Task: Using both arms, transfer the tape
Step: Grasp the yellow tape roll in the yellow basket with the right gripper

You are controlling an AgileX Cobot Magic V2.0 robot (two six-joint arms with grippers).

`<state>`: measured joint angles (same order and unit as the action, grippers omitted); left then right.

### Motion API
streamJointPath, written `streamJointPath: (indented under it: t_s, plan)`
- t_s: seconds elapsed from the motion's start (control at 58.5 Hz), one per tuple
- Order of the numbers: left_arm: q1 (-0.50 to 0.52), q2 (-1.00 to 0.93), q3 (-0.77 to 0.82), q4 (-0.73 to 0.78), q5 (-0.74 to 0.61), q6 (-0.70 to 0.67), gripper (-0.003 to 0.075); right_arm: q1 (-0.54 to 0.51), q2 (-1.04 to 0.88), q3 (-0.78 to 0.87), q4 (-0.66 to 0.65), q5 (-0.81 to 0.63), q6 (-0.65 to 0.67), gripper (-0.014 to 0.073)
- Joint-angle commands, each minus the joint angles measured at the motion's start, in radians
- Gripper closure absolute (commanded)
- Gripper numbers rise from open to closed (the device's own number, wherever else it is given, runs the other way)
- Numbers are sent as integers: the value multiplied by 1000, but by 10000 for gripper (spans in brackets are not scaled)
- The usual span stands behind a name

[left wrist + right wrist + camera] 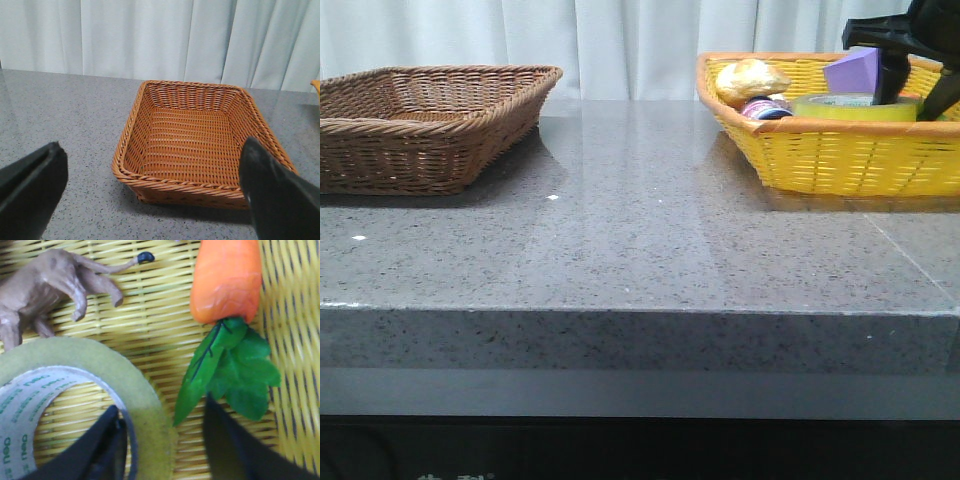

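The tape is a wide yellow roll lying flat in the yellow basket at the back right. In the right wrist view the tape shows its white core with green lettering. My right gripper reaches down into the basket. It is open and straddles the roll's wall, with one finger inside the core and the other outside, a gap still showing on the outer side. My left gripper is open and empty, hovering before the brown basket; it is out of the front view.
The empty brown wicker basket stands at the back left. The yellow basket also holds a purple cube, a toy carrot, a toy elephant, a bread-like item and a small round thing.
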<state>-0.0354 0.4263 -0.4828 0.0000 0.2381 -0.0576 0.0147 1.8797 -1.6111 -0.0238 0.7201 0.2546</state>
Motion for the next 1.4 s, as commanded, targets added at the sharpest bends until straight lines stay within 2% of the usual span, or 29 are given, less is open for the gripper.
streamJointPath:
  t_s: [0.0,0.068,0.171,0.838,1.026,1.163,1.385]
  plan:
    - [0,12,-37,0,-78,-2,31,-2,-56,-34,-17,-46,3,403]
    - [0,12,-37,0,-78,-2,31,-2,-56,-34,-17,-45,3,456]
    - [0,12,-37,0,-74,-2,31,-2,-57,-34,-17,-41,3,484]
    - [0,12,-37,0,-55,-2,31,15,-293,-34,-18,-55,-10,485]
    - [0,12,-37,0,-55,-2,31,120,-378,-29,-18,-69,-58,485]
    - [0,12,-37,0,-55,-2,31,261,-440,23,-18,-92,-58,485]
    - [0,12,-37,0,-57,-2,31,495,-472,207,-18,-187,-66,485]
